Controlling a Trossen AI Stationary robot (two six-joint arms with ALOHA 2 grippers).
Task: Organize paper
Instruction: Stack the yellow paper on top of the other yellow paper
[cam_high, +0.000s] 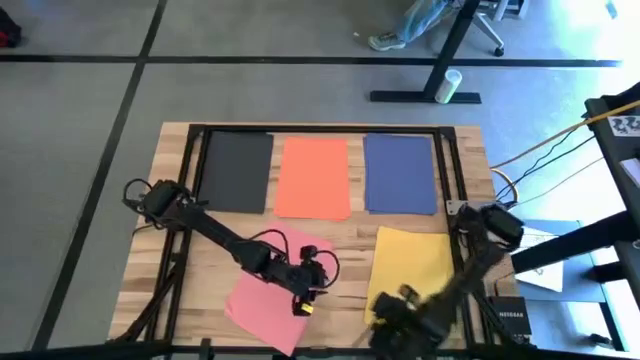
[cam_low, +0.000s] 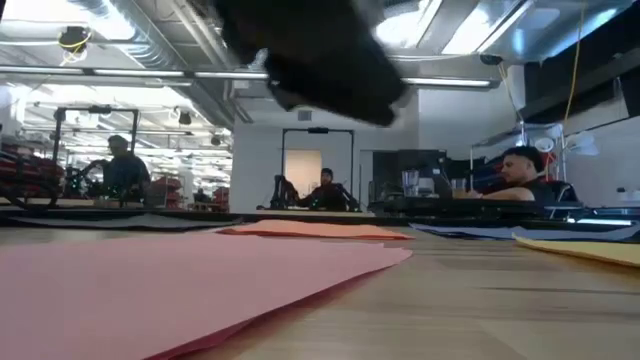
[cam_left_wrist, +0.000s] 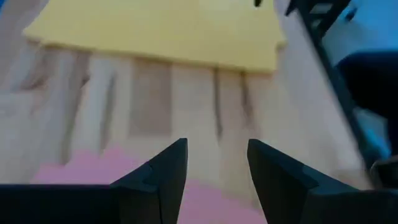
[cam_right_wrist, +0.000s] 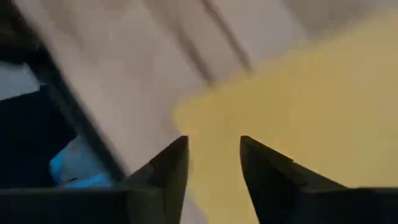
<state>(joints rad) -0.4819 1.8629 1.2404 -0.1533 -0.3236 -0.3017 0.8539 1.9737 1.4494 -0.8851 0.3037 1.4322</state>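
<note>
Three paper sheets lie flat in a row at the far side of the table: black (cam_high: 235, 170), orange-red (cam_high: 313, 178) and navy blue (cam_high: 400, 173). A yellow sheet (cam_high: 412, 262) lies at the near right. A pink sheet (cam_high: 268, 298) lies skewed at the near middle. My left gripper (cam_high: 312, 290) is open over the pink sheet's right edge (cam_left_wrist: 93, 171) and faces the yellow sheet (cam_left_wrist: 161, 31). My right gripper (cam_high: 385, 312) is open over the yellow sheet's near left corner (cam_right_wrist: 205, 112). Neither has anything between its fingers.
Black frame rails (cam_high: 195, 150) run along the table's sides. A dark box (cam_high: 510, 315) and white papers (cam_high: 545, 265) sit off the right edge, with cables (cam_high: 540, 150) beyond. Bare wood (cam_high: 345, 240) separates the sheets. People sit at desks (cam_low: 520, 175) in the room behind.
</note>
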